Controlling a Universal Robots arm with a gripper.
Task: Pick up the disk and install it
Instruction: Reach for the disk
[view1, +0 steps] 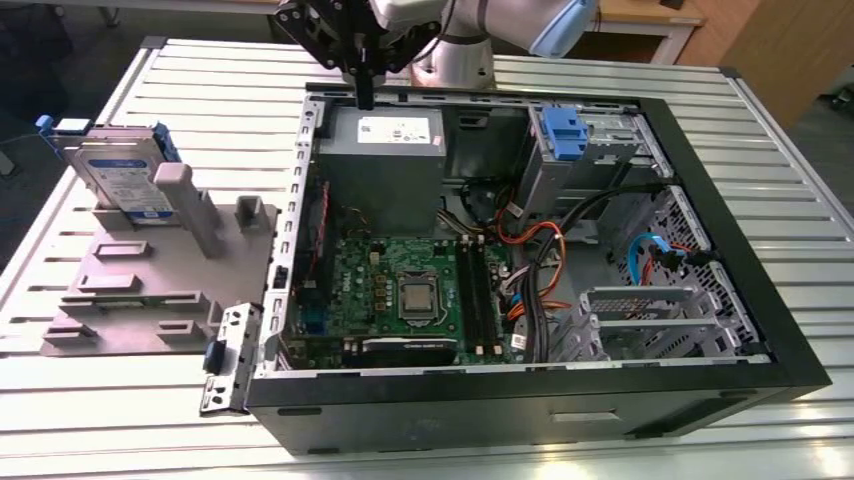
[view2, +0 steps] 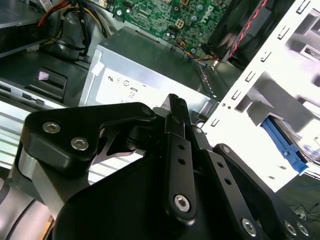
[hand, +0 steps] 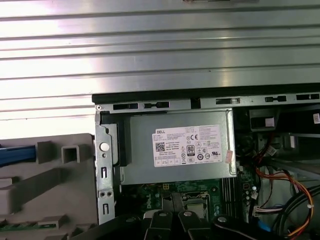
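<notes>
Hand (view1: 363, 98) at far rim of open computer case (view1: 534, 400), above grey power-supply box (view1: 380, 180). Fingers pressed together, nothing between them. Disk (view1: 118, 178) well apart, at exterior view's left. It stands tilted in grey holder (view1: 134, 290) on slatted tabletop (view1: 200, 80), showing white-and-blue label and blue side rails. Power-supply box has white sticker (hand: 192, 145) with fine print, code squares, round marks.
</notes>
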